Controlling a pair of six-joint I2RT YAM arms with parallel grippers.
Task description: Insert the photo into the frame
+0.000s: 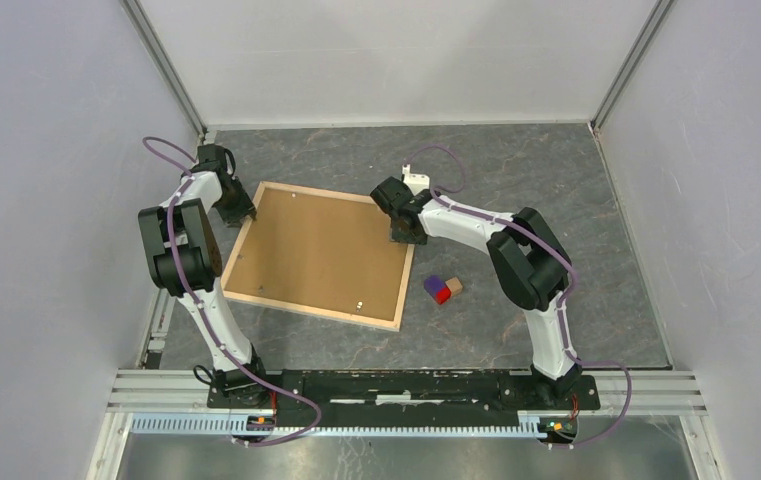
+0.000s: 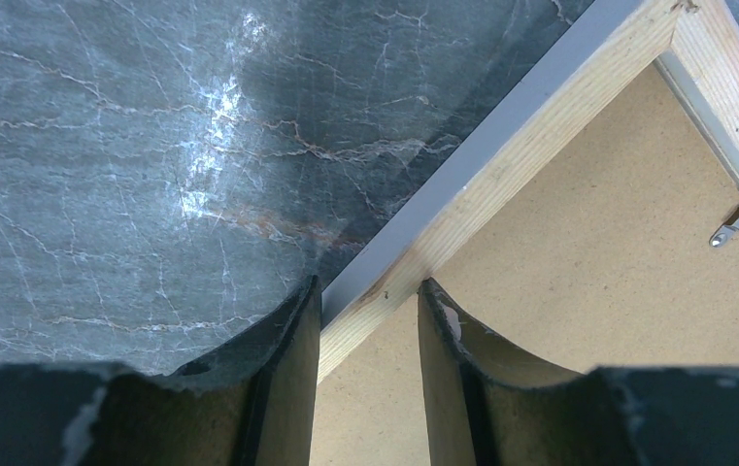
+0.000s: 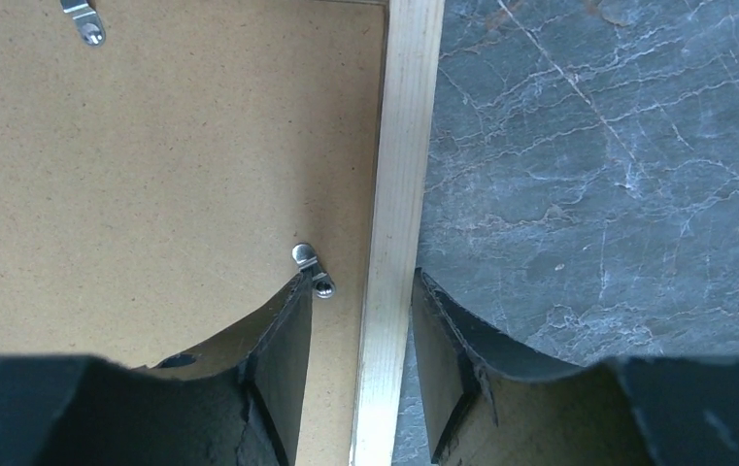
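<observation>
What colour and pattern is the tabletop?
The tabletop is dark grey with pale marble-like veins; left wrist view shows it best.

Dark veined marble-look tabletop [image 1: 556, 170]; plain pale walls [image 1: 396, 60] on three sides.

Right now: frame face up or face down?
Face down. The frame shows its brown backing board and metal clips upward; photo not visible.

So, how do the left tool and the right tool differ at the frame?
The left tool sits at the frame's far left corner; the right tool is on its right side. The slat crosses the left tool aslant and fills its gap, seemingly clamped; the right tool's slat runs straight, and that tool is open, with a gap showing. Both straddle a wooden slat.
</observation>
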